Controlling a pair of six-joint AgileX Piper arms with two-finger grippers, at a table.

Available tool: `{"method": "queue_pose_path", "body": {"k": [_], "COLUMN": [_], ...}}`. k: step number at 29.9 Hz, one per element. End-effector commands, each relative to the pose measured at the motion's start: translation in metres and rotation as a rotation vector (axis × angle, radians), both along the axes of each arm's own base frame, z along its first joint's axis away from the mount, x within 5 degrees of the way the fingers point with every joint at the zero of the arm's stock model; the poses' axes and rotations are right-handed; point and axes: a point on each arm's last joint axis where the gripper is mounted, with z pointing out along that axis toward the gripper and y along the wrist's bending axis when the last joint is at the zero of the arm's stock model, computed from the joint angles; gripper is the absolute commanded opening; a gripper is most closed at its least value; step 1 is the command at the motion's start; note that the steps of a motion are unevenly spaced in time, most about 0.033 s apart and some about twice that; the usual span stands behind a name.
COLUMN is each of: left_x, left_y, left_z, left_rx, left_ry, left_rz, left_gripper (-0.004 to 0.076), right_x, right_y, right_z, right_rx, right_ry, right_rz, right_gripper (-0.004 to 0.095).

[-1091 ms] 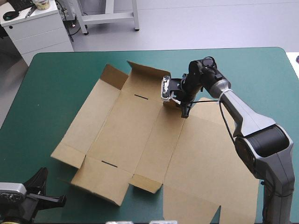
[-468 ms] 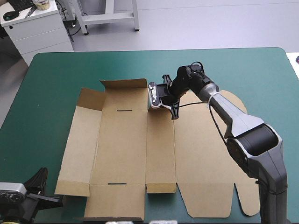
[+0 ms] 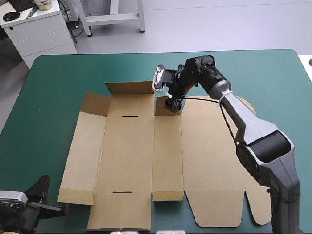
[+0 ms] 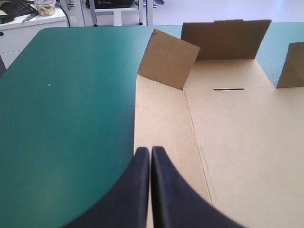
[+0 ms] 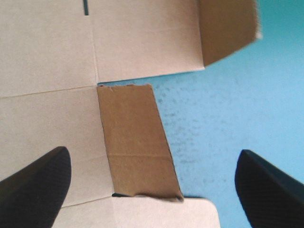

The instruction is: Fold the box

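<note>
Right end effector (image 3: 173, 104), wide open and empty at upper centre, may let the raised flap (image 5: 135, 142) of the box (image 3: 131, 161) fall flat.

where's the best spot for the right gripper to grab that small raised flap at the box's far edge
Probably the small flap by its free top edge, coming down from above. It stands nearly upright off the flat box, so both faces are exposed and the board is thin enough to pinch. The open right gripper hovers over it, the flap between its fingers.
</note>
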Motion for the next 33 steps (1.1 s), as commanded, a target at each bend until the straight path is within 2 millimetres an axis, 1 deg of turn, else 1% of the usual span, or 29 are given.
{"method": "queue_pose_path", "body": {"k": [1,3,4,6,8,9,10,12,14,16,18,19,20,23,26,28,30,32,33], "left_x": [-0.005,-0.005,-0.005,-0.005,-0.005,-0.005,-0.005,-0.005,-0.005,-0.005,-0.005,-0.005,-0.005,-0.005,-0.005,-0.007,-0.008,-0.007,-0.005], "left_y": [0.001,0.001,0.001,0.001,0.001,0.001,0.001,0.001,0.001,0.001,0.001,0.001,0.001,0.000,0.000,0.000,-0.001,0.000,0.000], "left_z": [0.015,0.015,0.015,0.015,0.015,0.015,0.015,0.015,0.015,0.015,0.015,0.015,0.015,0.015,0.015,0.019,0.026,0.035,0.041], "left_rx": [-0.010,-0.010,-0.010,-0.010,-0.010,-0.009,-0.010,-0.010,-0.010,-0.010,-0.010,-0.010,-0.010,-0.014,-0.049,-0.086,-0.086,-0.074,-0.070], "left_ry": [-0.115,-0.115,-0.115,-0.115,-0.115,-0.113,-0.114,-0.114,-0.114,-0.114,-0.114,-0.114,-0.114,-0.112,-0.093,-0.056,-0.017,0.015,0.038], "left_rz": [-0.005,-0.005,-0.005,-0.005,-0.005,-0.005,-0.005,-0.005,-0.005,-0.003,-0.002,-0.002,-0.002,-0.005,-0.008,0.000,0.000,0.004,0.006], "left_gripper": [-0.0010,-0.0010,-0.0009,-0.0009,0.0004,0.0025,0.0050,0.0148,0.0281,0.0438,0.0552,0.0589,0.0606,0.0605,0.0603,0.0601,0.0600,0.0599,0.0598], "right_x": [-0.012,-0.014,-0.014,-0.014,-0.014,-0.013,-0.013,-0.011,-0.011,-0.012,-0.015,-0.016,-0.018,-0.025,-0.037,-0.049,-0.064,-0.080,-0.092], "right_y": [-0.014,-0.020,-0.023,-0.027,-0.032,-0.034,-0.037,-0.045,-0.051,-0.054,-0.056,-0.058,-0.060,-0.065,-0.069,-0.072,-0.076,-0.082,-0.087], "right_z": [0.056,0.063,0.066,0.073,0.079,0.080,0.082,0.085,0.089,0.092,0.097,0.099,0.100,0.100,0.090,0.085,0.085,0.085,0.085], "right_rx": [0.055,0.035,0.036,0.063,0.104,0.131,0.154,0.233,0.270,0.311,0.344,0.356,0.357,0.344,0.317,0.337,0.392,0.420,0.427], "right_ry": [-0.049,-0.034,-0.025,-0.012,-0.012,-0.004,0.001,0.033,0.055,0.087,0.106,0.114,0.116,0.132,0.170,0.188,0.178,0.172,0.167], "right_rz": [-0.171,-0.260,-0.304,-0.426,-0.535,-0.601,-0.665,-0.820,-0.852,-0.856,-0.857,-0.859,-0.865,-0.878,-0.883,-0.877,-0.867,-0.863,-0.863], "right_gripper": [0.0760,0.0609,0.0501,0.0219,-0.0019,0.0001,0.0001,-0.0001,-0.0001,-0.0001,-0.0001,-0.0001,-0.0001,-0.0001,-0.0001,-0.0001,-0.0001,-0.0001,-0.0001]}}
